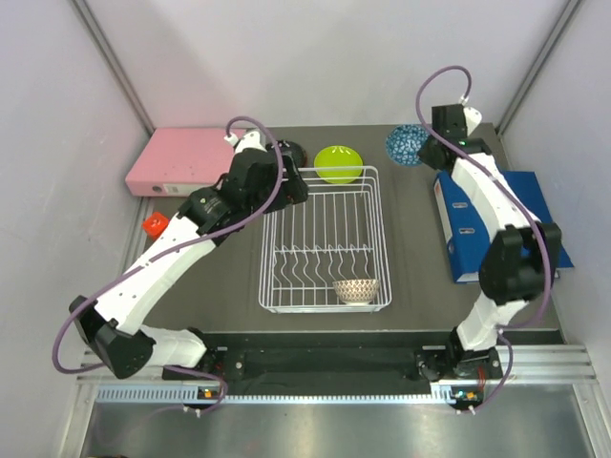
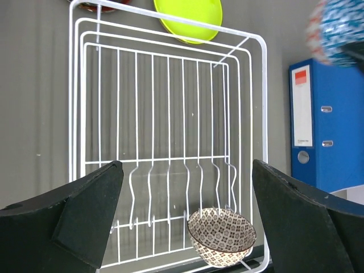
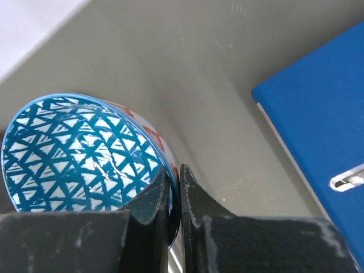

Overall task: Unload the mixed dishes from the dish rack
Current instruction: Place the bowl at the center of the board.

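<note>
The white wire dish rack (image 1: 263,250) stands mid-table. A beige patterned bowl (image 1: 356,290) lies tilted in its near right corner, also seen in the left wrist view (image 2: 223,236). My left gripper (image 1: 289,183) is open and empty above the rack's far left corner, its jaws wide apart (image 2: 186,168). A lime green plate (image 1: 338,163) lies on the table behind the rack, and a dark red plate (image 2: 102,4) shows beside it. My right gripper (image 1: 422,148) is shut on the rim of the blue patterned bowl (image 1: 405,145) at the far right (image 3: 173,173). The pale blue cup and the yellow plate are out of view.
A pink binder (image 1: 181,160) lies at the far left with a small red cube (image 1: 155,225) in front of it. A blue binder (image 1: 501,224) lies along the right side, under the right arm. Walls close in the table on three sides.
</note>
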{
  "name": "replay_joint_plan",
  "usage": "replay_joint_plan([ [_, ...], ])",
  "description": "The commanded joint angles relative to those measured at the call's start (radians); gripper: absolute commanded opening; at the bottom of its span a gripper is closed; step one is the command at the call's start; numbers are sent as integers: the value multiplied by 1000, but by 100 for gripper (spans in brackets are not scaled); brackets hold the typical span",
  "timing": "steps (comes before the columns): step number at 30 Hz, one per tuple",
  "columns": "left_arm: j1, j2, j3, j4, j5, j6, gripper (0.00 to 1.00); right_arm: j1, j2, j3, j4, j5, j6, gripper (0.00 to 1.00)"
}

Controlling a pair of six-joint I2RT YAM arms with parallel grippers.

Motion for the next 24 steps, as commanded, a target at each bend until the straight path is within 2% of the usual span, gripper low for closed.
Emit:
replay_joint_plan([
  [1, 7, -67, -40, 88, -58, 0, 99, -13, 99, 106, 65, -65, 46, 0],
  [10, 20, -58, -94, 77, -20, 12, 99, -13, 272, 185, 108, -52, 80, 0],
  [16, 20, -62, -147, 101, -11, 4, 99, -15, 409, 345, 42, -34, 48, 0],
  [24, 23, -25, -166, 98, -15, 12, 99, -15, 547, 407, 28, -19, 32, 0],
])
